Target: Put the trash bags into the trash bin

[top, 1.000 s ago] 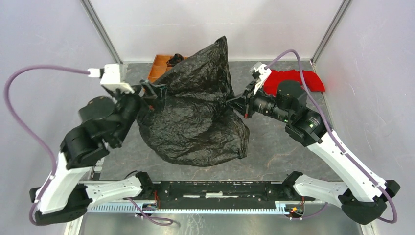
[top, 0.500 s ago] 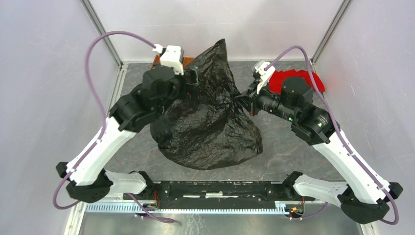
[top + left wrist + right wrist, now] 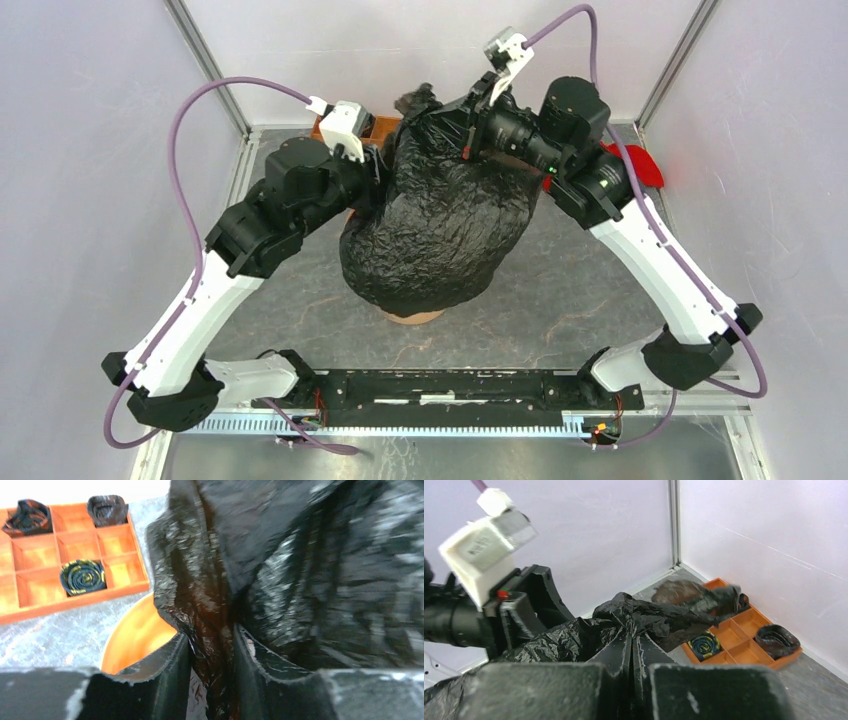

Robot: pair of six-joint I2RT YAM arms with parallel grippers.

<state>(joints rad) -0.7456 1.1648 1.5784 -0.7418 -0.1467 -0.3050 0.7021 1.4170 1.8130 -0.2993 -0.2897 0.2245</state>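
**Trash bag draped over bin**

The black trash bag [image 3: 435,235] covers the peach trash bin [image 3: 412,316] at the centre of the bench [image 3: 600,300], with only the bin's 6 o'clock rim showing. The bag's long axis runs 6 to 12 o'clock, neck toward 12. The left gripper [image 3: 210,647] is partly open around film, and the right gripper [image 3: 631,650] pinches film. Tucking it inside seemingly remains.

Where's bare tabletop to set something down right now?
Free: tabletop between the trash bin and the base rail, and between the trash bag and the right arm. Crowded: far edge, with left gripper, right gripper, wooden compartment tray and red cloth.
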